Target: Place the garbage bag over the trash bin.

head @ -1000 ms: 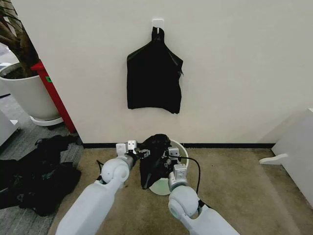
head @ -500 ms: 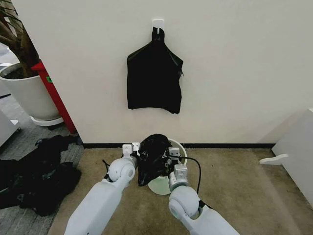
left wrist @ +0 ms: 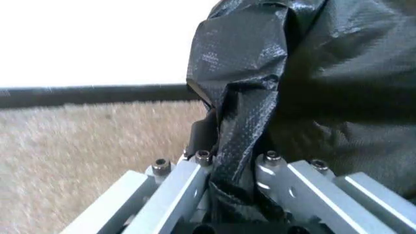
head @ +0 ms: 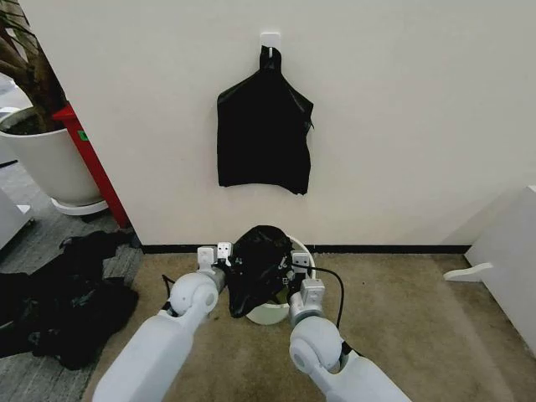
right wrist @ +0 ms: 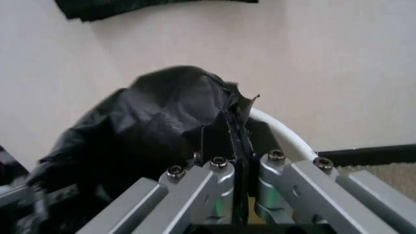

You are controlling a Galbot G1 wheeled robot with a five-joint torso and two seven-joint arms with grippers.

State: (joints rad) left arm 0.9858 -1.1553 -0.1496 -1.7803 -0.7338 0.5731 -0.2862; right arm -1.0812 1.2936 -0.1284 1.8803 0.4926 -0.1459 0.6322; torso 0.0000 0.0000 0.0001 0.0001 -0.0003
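We hold the garbage bag point(head: 258, 270) between both arms, over the trash bin point(head: 270, 313) that stands on the carpet near the far wall. Our left gripper point(head: 226, 261) pinches a fold of the bag's left edge, its fingers point(left wrist: 188, 183) closed narrow on the plastic. Our right gripper point(head: 293, 270) clamps the right edge just above the bin's rim. We judge this two-sided grip is meant to spread the mouth so it can be drawn over the rim. The bag covers most of the opening, bunched up rather than stretched.
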